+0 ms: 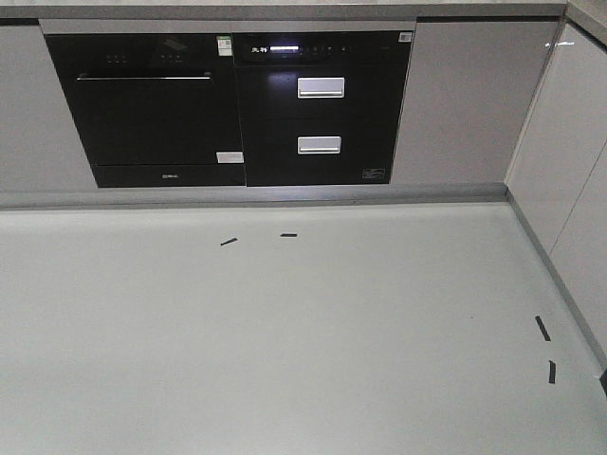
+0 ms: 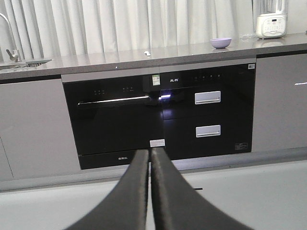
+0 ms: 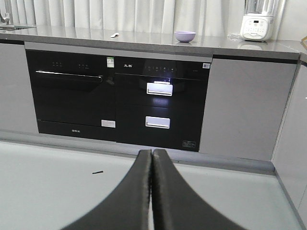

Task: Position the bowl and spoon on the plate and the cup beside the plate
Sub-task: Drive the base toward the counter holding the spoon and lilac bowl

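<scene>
Two end effectors, both empty, fingers pressed together with only a hairline seam between them. Left end effector and right end effector each point about level, well above the pale grey floor. Short black tape marks on the floor: two near the cabinets, two more at the right edge in the front view. Beyond the floor, a grey cabinet run with a black glass oven on the left and a black drawer unit with two silver handles beside it on the right. Above these runs the grey desk. Spoon lies flat on the desk; in the left wrist view it sits almost straight above the fingertips, in the right wrist view it is up and to the left of them. Bowl, lavender, stands upright on the desk, to the right of the spoon and well apart from it; up and right of the left fingertips, slightly right of the right ones. Both things are far beyond either end effector. White appliance further right on the desk. Faucet at the far left. Pale curtains behind.
</scene>
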Motion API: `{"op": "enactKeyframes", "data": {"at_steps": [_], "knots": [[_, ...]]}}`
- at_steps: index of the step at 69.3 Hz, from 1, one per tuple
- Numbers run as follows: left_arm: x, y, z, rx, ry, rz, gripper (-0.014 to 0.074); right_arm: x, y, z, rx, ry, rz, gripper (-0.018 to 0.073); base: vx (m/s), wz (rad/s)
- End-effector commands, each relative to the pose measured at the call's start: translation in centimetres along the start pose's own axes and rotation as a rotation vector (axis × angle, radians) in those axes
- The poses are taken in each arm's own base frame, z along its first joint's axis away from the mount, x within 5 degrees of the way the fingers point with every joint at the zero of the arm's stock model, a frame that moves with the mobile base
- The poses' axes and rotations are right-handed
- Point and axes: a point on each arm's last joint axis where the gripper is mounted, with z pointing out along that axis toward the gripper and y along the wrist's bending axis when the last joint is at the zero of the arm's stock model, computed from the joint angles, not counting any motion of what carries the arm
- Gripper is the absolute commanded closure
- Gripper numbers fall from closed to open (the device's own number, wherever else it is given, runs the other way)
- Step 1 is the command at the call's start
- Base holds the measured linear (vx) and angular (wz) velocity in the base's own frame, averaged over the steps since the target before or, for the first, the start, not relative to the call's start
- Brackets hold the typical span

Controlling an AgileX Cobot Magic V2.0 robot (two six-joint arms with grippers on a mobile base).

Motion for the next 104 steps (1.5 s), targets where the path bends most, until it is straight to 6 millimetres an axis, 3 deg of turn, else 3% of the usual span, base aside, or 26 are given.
{"op": "enactKeyframes", "data": {"at_steps": [1,104], "knots": [[-0.93,-0.06,-0.18,0.006,-0.087,-0.007,0.0603,-0.39,-0.06,0.14,0.008,-0.048,-0.007,0.0568,0.00,0.00],[-0.93,-0.06,-0.18,0.006,-0.087,-0.007,0.0603,-0.39,-0.06,0.14,0.008,-0.048,-0.007,0.0566,0.02,0.01]]}}
